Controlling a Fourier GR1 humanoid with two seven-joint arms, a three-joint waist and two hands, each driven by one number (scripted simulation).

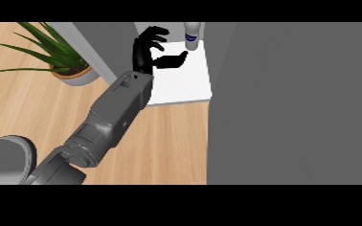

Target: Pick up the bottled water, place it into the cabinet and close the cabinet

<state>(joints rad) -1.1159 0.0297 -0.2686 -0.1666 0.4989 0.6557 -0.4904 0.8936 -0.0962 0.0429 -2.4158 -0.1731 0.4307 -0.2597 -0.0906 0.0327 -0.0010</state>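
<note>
Entering from lower left, grey forearm [106,124] hides part of the counter [170,139]; large grey cabinet door [283,100] blocks frame right. Left hand [152,52] released, fingers spread over white shelf [187,84]. Bottled water [191,36] upright just right of fingertips, top cut off.

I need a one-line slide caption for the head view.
Left hand open beside the bottle standing on the white cabinet shelf.

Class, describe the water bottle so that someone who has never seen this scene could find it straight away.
Find the large grey cabinet door filling the right side, then the white shelf just left of it. At the shelf's far end stands the bottled water, beside the black hand. It is the only pale, upright bottle, with a dark blue label.
</note>
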